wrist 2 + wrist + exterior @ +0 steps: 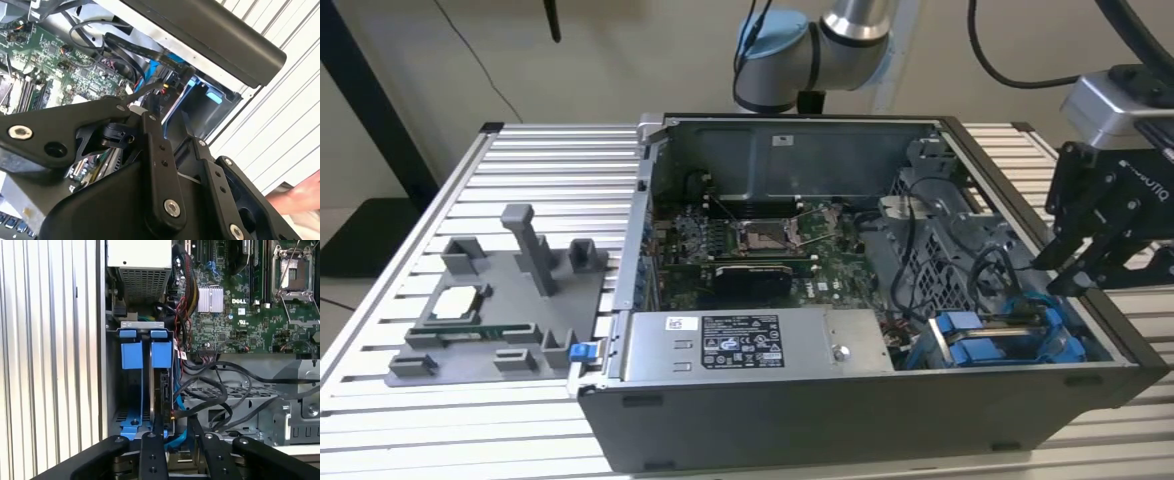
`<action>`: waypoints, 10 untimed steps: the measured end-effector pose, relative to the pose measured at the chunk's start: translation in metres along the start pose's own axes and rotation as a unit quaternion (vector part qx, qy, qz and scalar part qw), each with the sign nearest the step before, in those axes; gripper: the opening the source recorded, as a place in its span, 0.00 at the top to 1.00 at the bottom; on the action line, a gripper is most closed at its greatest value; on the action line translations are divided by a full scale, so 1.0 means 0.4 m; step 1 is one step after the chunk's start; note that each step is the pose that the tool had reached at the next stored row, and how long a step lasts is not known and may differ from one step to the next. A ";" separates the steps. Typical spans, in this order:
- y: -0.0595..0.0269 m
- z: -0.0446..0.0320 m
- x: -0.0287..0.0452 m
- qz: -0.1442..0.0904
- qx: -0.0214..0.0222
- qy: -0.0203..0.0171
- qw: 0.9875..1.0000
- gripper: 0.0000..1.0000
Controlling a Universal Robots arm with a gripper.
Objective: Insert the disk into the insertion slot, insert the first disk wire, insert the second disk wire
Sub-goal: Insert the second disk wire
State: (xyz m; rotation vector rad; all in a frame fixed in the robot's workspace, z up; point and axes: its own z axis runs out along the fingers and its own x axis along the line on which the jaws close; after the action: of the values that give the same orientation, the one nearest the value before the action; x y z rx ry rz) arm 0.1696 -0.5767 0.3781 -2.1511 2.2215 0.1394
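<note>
In the open computer case (854, 400), the insertion slot (131, 390) is a grey bay with blue rails and tabs, at the corner nearest the exterior view's right (1001, 340). The disk (163, 390) appears to stand edge-on in it, under a blue tab. A black wire (200, 407) with a small red and yellow end reaches the disk's edge. My gripper (175, 422) hangs just above the slot (1101, 265) with its black fingers (152, 445) apart, and the wire's end lies close to the gap. In the second wrist view my gripper (167, 120) holds nothing that I can see.
The motherboard (250, 295) and a bundle of black cables (225, 385) lie beside the slot. The power supply (747, 345) fills the left part of the case's front in the exterior view. A grey fixture (494, 300) with small parts stands on the slatted table at the exterior view's left. A person's hand (300, 195) is close by.
</note>
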 end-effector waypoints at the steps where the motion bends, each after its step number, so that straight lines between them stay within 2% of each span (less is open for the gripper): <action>1: -0.005 0.000 0.000 0.000 0.000 0.000 1.000 0.00; 10: -0.054 0.000 -0.002 0.000 0.000 0.000 1.000 0.00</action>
State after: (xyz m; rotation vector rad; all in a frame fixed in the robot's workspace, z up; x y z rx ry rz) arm 0.1914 -0.5767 0.3776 -2.1512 2.2217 0.1394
